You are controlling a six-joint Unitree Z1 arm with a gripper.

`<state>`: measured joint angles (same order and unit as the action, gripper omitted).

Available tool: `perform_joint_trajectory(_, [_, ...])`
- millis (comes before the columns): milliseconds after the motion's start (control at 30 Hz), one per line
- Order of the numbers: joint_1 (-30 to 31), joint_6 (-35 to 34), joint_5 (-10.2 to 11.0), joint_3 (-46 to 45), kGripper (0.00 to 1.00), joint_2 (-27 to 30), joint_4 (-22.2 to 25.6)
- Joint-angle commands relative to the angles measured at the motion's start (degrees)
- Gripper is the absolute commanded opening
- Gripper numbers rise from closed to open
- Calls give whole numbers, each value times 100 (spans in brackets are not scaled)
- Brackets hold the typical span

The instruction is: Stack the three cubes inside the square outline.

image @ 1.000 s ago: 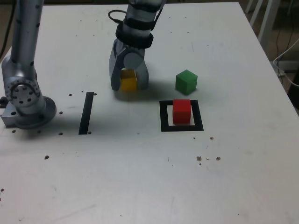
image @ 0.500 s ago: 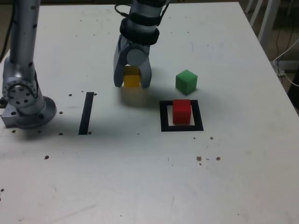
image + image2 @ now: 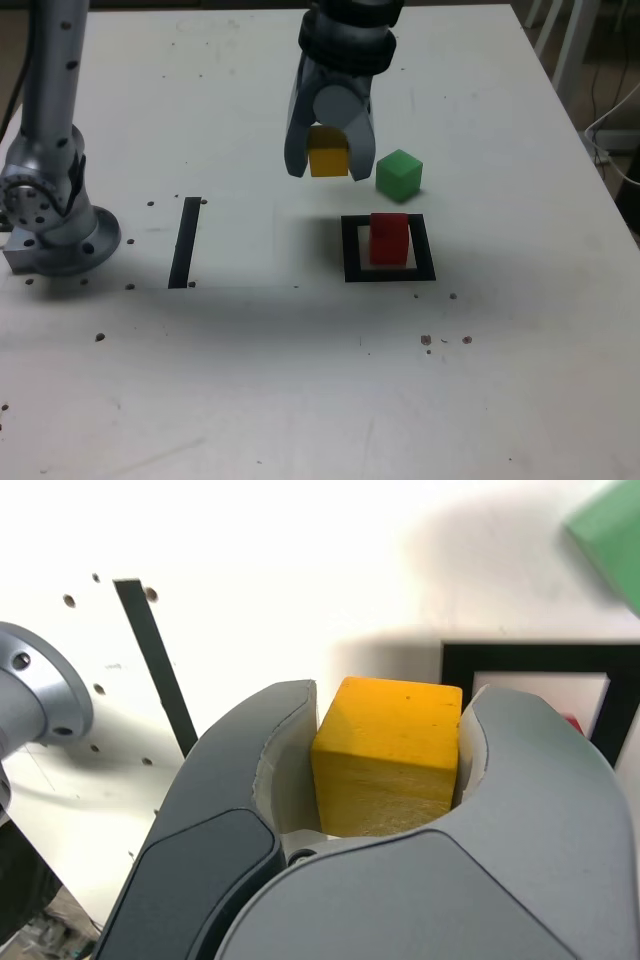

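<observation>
My gripper (image 3: pixel 328 165) is shut on the yellow cube (image 3: pixel 328 158), holding it in the air above the table. In the wrist view the yellow cube (image 3: pixel 388 755) sits squeezed between both grey fingers (image 3: pixel 250 780). The red cube (image 3: pixel 389 240) stands inside the black square outline (image 3: pixel 349 250), to the exterior view's right of and nearer than the gripper. The green cube (image 3: pixel 399 174) rests on the table just beyond the outline, close to the right of the held cube. The wrist view shows a corner of the green cube (image 3: pixel 610 535) and part of the outline (image 3: pixel 530 660).
A straight black strip (image 3: pixel 185 241) lies on the white table at the exterior view's left. The arm's round grey base (image 3: pixel 55 215) stands at the left edge. Small dark specks dot the table surface.
The gripper closed on the yellow cube, lifted it off the table and carried it to the exterior view's right, toward the green cube and the outline.
</observation>
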<state>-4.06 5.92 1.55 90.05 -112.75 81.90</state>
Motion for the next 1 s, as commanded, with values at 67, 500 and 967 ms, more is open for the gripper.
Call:
perform_joint_trajectory(67, [156, -64, -93, 249, 29, -173, 162])
perform_joint_trajectory(500, [612, -329, -302, 875, 29, -625, 280])
perform_joint_trajectory(967, [784, -447, -352, 1376, 29, -1091, 328])
